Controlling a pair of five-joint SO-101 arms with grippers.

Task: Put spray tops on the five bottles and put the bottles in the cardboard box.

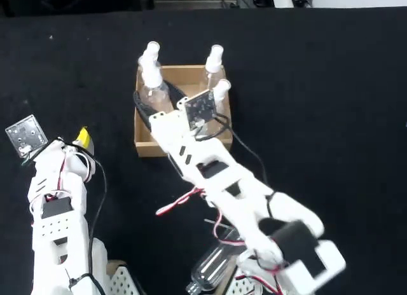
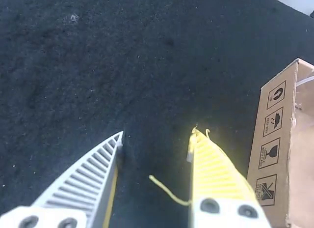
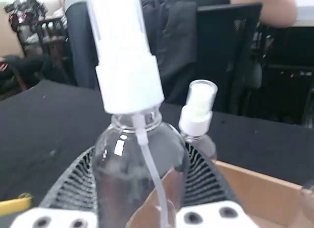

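Observation:
The cardboard box (image 1: 145, 145) sits mid-table. My right gripper (image 1: 156, 99) is over its left side, shut on a clear bottle (image 1: 152, 88) with a white spray top; in the right wrist view the bottle (image 3: 132, 154) stands upright between the black fingers (image 3: 73, 181). Another topped bottle (image 1: 152, 51) (image 3: 198, 115) stands just behind it. Two more topped bottles (image 1: 215, 58) (image 1: 221, 90) stand at the box's right side. A clear bottle (image 1: 213, 266) lies on its side near the front edge, partly under the right arm. My left gripper (image 1: 81, 141) (image 2: 157, 134) hangs open over bare cloth, left of the box (image 2: 277, 139).
Black cloth (image 1: 318, 85) covers the table, with open room to the right of the box and behind it. The right arm (image 1: 222, 180) and its red and white wires stretch from the front right to the box. White ribbed parts (image 1: 121, 281) lie at the front edge.

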